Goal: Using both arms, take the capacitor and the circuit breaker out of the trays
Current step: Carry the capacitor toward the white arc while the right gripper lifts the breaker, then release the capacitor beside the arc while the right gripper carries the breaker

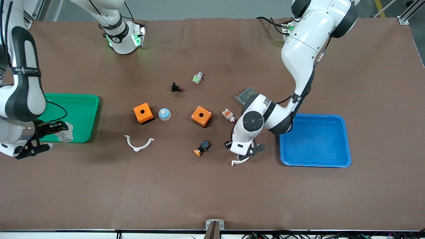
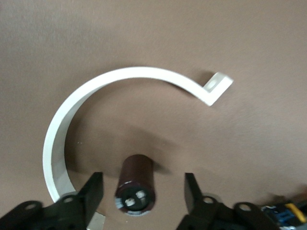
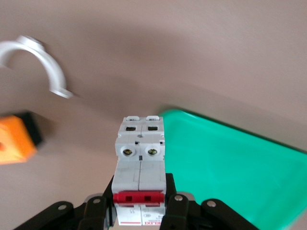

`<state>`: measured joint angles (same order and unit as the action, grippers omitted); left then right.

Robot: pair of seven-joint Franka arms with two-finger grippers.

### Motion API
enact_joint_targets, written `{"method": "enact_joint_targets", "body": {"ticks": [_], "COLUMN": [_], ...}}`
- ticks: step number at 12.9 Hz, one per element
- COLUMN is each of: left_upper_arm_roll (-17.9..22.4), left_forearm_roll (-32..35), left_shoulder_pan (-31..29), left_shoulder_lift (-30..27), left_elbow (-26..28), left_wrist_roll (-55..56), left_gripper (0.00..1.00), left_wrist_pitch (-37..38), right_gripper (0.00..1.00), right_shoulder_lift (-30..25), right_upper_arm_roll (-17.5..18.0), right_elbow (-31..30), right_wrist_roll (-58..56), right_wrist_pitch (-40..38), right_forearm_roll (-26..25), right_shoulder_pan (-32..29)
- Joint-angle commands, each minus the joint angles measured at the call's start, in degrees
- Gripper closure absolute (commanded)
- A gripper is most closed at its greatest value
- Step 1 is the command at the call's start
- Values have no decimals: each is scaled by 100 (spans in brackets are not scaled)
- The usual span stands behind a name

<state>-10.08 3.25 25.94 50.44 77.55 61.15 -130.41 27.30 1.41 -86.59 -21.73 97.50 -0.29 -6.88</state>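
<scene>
- Front view: the green tray sits at the right arm's end of the table, and every bare part of it that shows holds nothing, though the right arm covers part of its floor.
- The blue tray at the left arm's end shows a bare floor too, with one corner under the left arm.
- The right gripper hangs over the green tray's front corner, clamped on the breaker.
- The left gripper is down at the table just beside the blue tray, over a white curved clamp; only the clamp's tip peeks out from under it, and the capacitor is hidden here.
- At 9 o'clock from that gripper lies a blue-bodied button with an orange cap; at 11 o'clock, an orange box.
- Left wrist view: there's the capacitor, a dark stubby cylinder standing on the brown table inside the clamp's arc.
- The left gripper's fingers stand wide on either side of it, touching nothing.
- Right wrist view: the breaker stands gripped between the narrow fingers, red lever bar just above them.
- The green tray lies at 3 o'clock of the breaker, its visible floor bare and cut off at the edge.
- A second white clamp shows at 10 o'clock and another orange box at 9, both blurred.
</scene>
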Motion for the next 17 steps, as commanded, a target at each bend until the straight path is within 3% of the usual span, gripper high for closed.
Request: {"method": "enact_joint_targets", "body": {"ticks": [1, 5, 7, 10, 14, 17], "left_upper_arm_roll": [119, 523, 647, 638, 612, 586], "left_forearm_roll": [36, 62, 80, 369, 370, 300], "left_shoulder_pan": [-10, -54, -282, -738, -1441, -1986], "left_shoulder_lift": [-420, -1412, -1878, -2459, -3153, -3619], "left_elbow": [-47, -21, 5, 14, 49, 259], "left_wrist_roll": [99, -119, -567, -1479, -3447, -4670], "left_gripper": [0, 0, 0, 0, 0, 0], "left_wrist_pitch": [452, 1314, 1753, 2290, 3283, 3583], "right_gripper": [98, 98, 98, 97, 97, 97], "right_shoulder_lift": [179, 407, 714, 1057, 1409, 1647], "right_upper_arm_roll": [-35, -26, -26, -26, -26, -35], "right_elbow": [81, 98, 430, 564, 564, 564], "right_wrist_roll": [1130, 3328, 4068, 4247, 4423, 4388], "right_wrist_pitch": [84, 576, 603, 821, 1542, 1746], "right_forearm_roll": [563, 653, 662, 776, 820, 803], "right_shoulder_pan": [896, 2259, 2769, 3078, 3097, 3097]}}
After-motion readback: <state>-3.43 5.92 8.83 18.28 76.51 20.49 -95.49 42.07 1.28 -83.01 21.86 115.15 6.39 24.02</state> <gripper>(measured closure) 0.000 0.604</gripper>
